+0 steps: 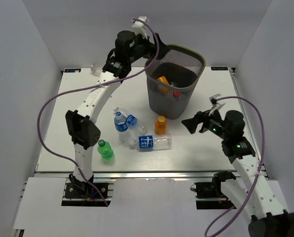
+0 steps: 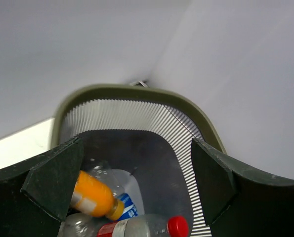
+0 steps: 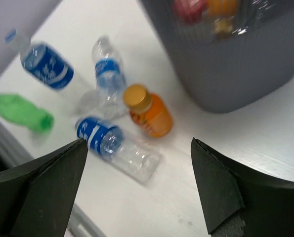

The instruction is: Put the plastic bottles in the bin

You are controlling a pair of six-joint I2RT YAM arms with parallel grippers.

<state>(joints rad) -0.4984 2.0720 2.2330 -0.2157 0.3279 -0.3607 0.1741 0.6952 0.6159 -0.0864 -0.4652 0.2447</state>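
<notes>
The dark grey mesh bin stands at the back right of the table. It holds an orange bottle and a red-capped bottle. My left gripper is open and empty above the bin's left rim. Its wrist view looks down into the bin at an orange bottle, a red-capped bottle and a blue-labelled one. My right gripper is open and empty, right of an upright orange bottle. A clear blue-labelled bottle lies just in front of it.
One more blue-labelled bottle stands and another lies left of the orange one. A green bottle stands near the front left edge. A small clear object sits at the back left corner. White walls enclose the table.
</notes>
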